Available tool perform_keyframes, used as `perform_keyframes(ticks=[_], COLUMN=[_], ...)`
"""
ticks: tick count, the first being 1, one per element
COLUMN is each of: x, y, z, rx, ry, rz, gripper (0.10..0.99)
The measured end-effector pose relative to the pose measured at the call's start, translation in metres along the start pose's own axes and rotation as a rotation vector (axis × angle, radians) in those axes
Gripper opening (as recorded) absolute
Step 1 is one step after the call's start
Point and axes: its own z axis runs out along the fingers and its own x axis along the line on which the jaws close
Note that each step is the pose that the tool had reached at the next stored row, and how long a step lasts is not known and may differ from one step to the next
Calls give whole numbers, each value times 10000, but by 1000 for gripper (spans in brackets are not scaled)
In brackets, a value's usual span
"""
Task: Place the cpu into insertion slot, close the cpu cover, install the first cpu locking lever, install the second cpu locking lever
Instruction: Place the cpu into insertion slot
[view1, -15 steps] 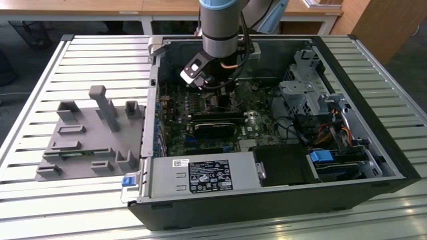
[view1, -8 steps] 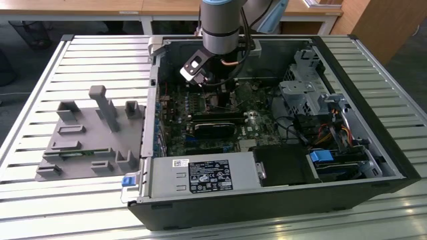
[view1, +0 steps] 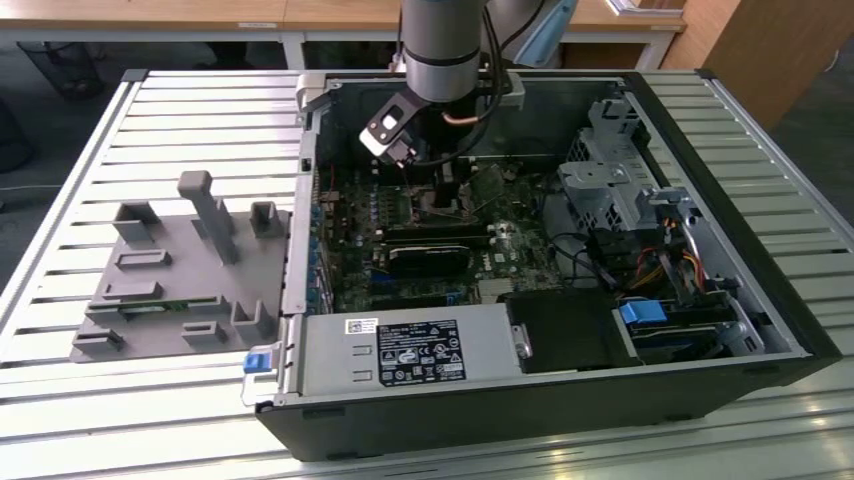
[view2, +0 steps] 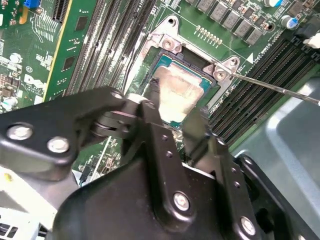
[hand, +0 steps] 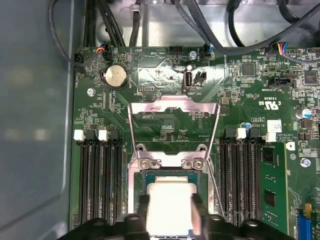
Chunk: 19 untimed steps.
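Observation:
The cpu (hand: 170, 207), a square chip with a dull silver top (view2: 181, 89), lies level inside the insertion slot (hand: 202, 192) on the green motherboard. My gripper (hand: 170, 216) comes straight down over it, and the black fingers (view2: 152, 107) stand open at two opposite edges of the chip. The cpu cover (hand: 172, 106), a silver frame with a large window, is swung open away from the slot on its hinge. A thin metal locking lever (view2: 280, 89) juts out free beside the socket. In the exterior view the gripper (view1: 447, 200) is deep inside the open computer case (view1: 747, 330).
Black memory slots (hand: 97, 175) flank the socket on both sides. Cables (hand: 150, 15) run along the case wall. A power supply (view1: 400, 350) and drive cage (view1: 607, 190) crowd the case. A grey fixture plate (view1: 174, 270) lies on the slatted table at the exterior view's left.

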Motion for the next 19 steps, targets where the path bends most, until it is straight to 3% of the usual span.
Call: perform_keyframes(ticks=[2, 6, 9, 10, 19], x=[0, 0, 1, 1, 1], y=[3, 23, 26, 27, 28], z=[-6, -12, -19, -29, -42], rx=[24, 129, 147, 149, 150], ry=[-4, -4, -7, -4, -6], rz=[-2, 2, 3, 2, 2], gripper=[416, 184, 184, 122, 122])
